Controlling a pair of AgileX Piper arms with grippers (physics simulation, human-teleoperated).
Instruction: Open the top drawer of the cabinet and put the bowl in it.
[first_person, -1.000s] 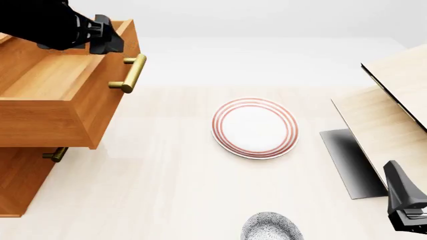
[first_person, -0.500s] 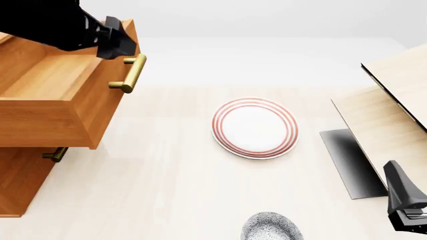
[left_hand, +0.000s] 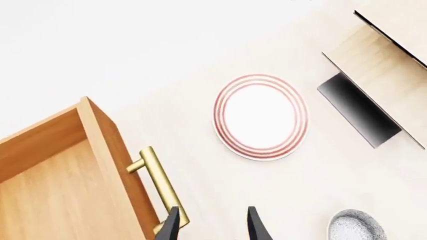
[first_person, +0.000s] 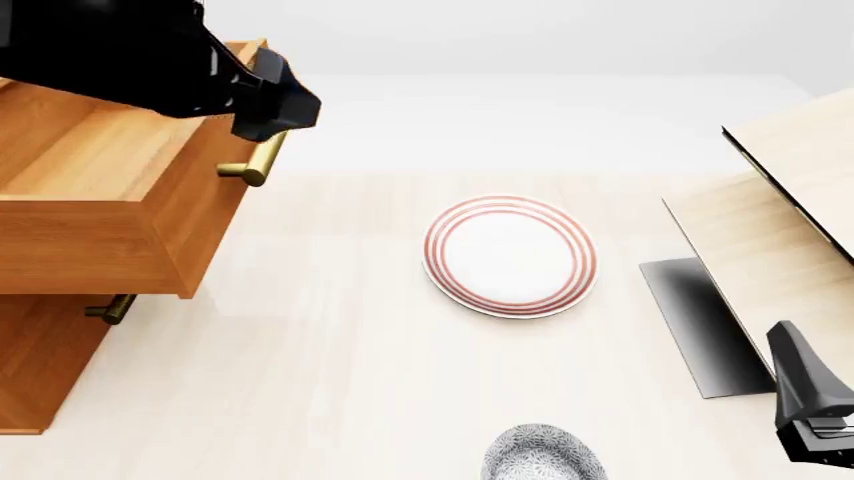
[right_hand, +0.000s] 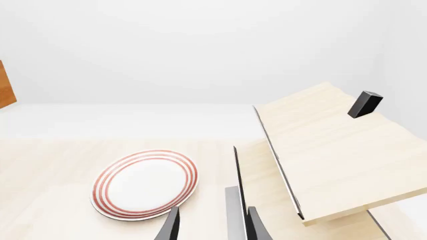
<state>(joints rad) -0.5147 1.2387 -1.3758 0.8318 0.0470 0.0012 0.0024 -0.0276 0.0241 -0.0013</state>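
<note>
The cabinet (first_person: 40, 360) stands at the left. Its top drawer (first_person: 94, 170) is pulled out and shows a bare wooden inside, also in the left wrist view (left_hand: 60, 190). My left gripper (first_person: 287, 105) hovers just above the drawer's brass handle (first_person: 260, 160) and is open with nothing between its fingers (left_hand: 212, 227). The handle (left_hand: 160, 187) lies beside one finger. The speckled bowl (first_person: 543, 455) sits at the near table edge, partly cut off, and shows in the left wrist view (left_hand: 357, 227). My right gripper (first_person: 797, 360) is open at the near right, well right of the bowl (right_hand: 212, 225).
A white red-ringed plate (first_person: 510, 255) lies mid-table, between the cabinet and a pale wooden box (first_person: 787, 220) with a raised lid at the right. A dark panel (first_person: 701, 320) lies at the box's foot. A lower drawer's handle (first_person: 110, 308) pokes out under the open drawer.
My left gripper has moved right, from over the drawer's front corner to past the handle. The drawer, bowl, plate and right arm have stayed still.
</note>
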